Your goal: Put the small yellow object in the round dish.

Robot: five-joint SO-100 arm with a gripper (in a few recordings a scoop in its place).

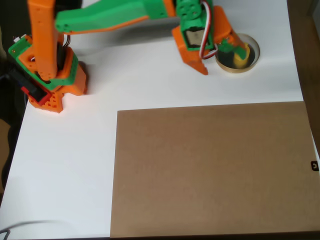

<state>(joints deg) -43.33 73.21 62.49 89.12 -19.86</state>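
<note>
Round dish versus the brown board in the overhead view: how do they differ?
The round dish is small, circular, tan-rimmed and dark inside; the brown board is large, rectangular, flat and plain. The dish sits at the upper right under the pincer, with something yellow over it; the board has nothing on it. Both rest on the white table.

Hand [235, 54] over round dish [252, 62], behind board [210, 170].

Before me lay a white table [75, 165]. On it sat a large brown cardboard sheet [212, 167], flat, reaching the table's lower edge in the overhead view.
</note>
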